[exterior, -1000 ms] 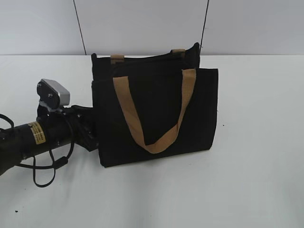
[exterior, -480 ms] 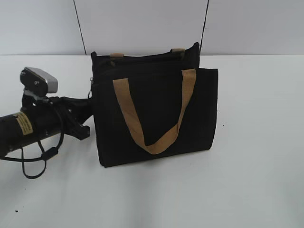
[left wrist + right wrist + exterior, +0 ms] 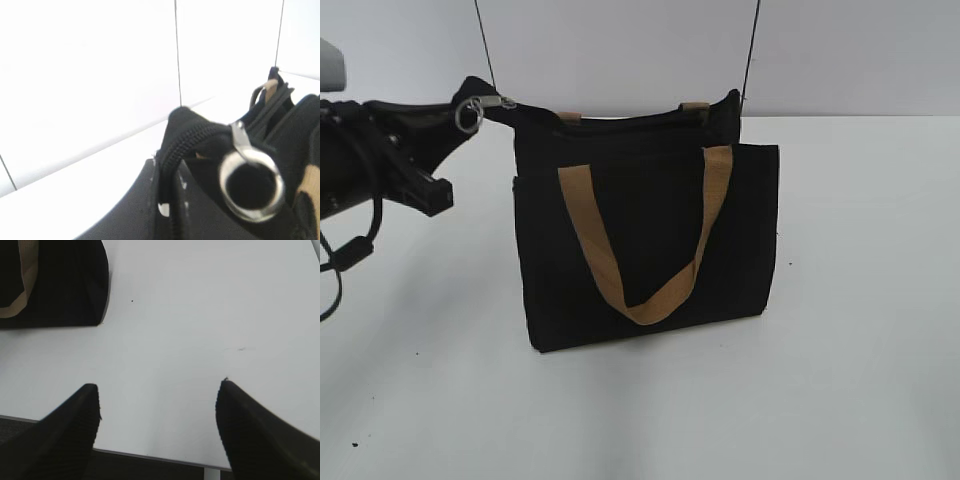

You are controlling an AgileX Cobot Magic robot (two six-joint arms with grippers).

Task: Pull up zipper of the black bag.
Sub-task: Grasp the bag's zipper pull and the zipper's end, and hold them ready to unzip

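The black bag [image 3: 650,240] stands upright mid-table with tan handles [image 3: 610,270]. Its zipper [image 3: 610,120] runs along the top edge. My left gripper [image 3: 472,97] is at the bag's top left corner, shut on the end of the zipper track, which is stretched out to the left. The silver pull ring [image 3: 470,113] hangs right beside the jaws. In the left wrist view the black track [image 3: 172,150] sits clamped between the fingers [image 3: 167,170], with the ring [image 3: 252,185] just to the right. My right gripper [image 3: 157,390] is open and empty above the table's front edge.
A corner of the bag [image 3: 60,285] shows at the top left of the right wrist view. The white table [image 3: 860,330] ends at a white wall with two dark seams [image 3: 485,45]. The left arm's cable [image 3: 350,250] hangs at the left.
My left gripper has risen from the bag's left side to its top left corner. It has drawn the zipper end and ring up and to the left.
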